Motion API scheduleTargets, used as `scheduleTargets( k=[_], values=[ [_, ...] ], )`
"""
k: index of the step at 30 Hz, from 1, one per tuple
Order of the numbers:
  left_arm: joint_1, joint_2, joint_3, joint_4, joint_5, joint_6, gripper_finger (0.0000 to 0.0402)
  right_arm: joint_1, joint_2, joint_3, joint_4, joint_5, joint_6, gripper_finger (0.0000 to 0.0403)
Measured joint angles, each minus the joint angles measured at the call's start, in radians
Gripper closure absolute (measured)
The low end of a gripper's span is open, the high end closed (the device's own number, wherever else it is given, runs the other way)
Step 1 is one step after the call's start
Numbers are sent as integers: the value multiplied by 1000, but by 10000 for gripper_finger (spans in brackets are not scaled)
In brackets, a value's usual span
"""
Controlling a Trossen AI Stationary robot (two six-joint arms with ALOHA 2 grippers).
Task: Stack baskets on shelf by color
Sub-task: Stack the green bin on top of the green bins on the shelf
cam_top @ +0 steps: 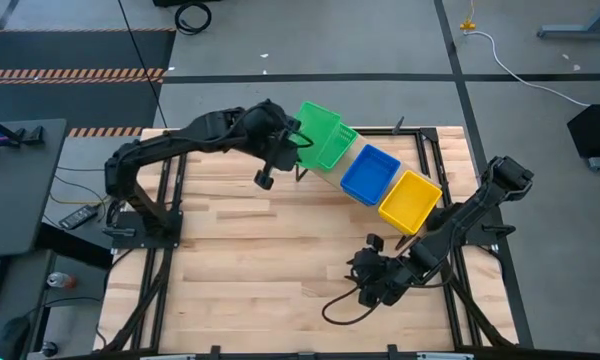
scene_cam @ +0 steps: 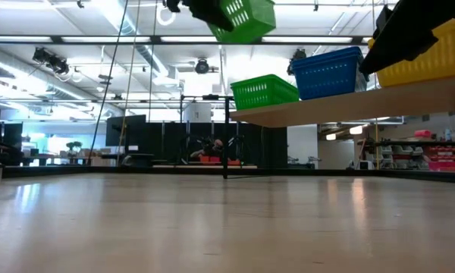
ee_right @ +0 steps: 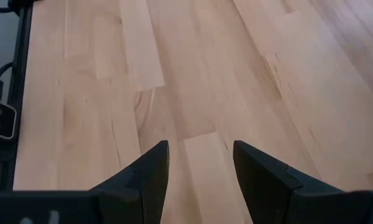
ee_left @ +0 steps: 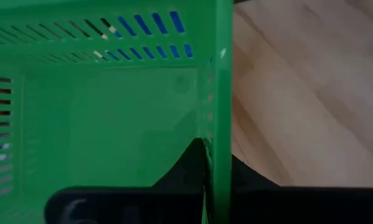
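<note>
The large light-wood plank table is seen under both dark arms. Along its far right part the long tilted light-wood shelf on thin black legs is raised above the tabletop. On the shelf, green, blue and yellow perforated plastic baskets are seen in a row, in that order from the lower end to the higher; whether each is 1 basket or a nested stack cannot be told.

Above the green place, a further green perforated plastic basket is held tilted in the air by the left claw, which is clenched on 1 side wall at the rim, 1 finger being seen inside the wall in the left wrist view. The basket is judged light and fairly stiff, though its thin slotted wall may flex and its smooth plastic may slip. A hold on the rim, mid-wall, is judged best, so that it hangs level and nests squarely.

The right claw is released, fingers apart, low over bare table at the near right.
</note>
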Motion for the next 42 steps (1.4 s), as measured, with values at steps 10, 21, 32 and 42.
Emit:
scheduleTargets(
  k=[10, 21, 32, 42],
  values=[
    [63, 94, 0, 35, 107, 119, 398, -46, 0, 0, 9, 6, 8, 218],
    [67, 117, 0, 18, 110, 181, 397, -52, 0, 0, 24, 5, 83, 218],
    [69, 117, 0, 15, 125, 224, 396, -48, 0, 0, 33, 5, 222, 218],
    [85, 123, 0, 17, 134, 227, 398, -42, 0, 0, 39, 5, 231, 218]
  ],
)
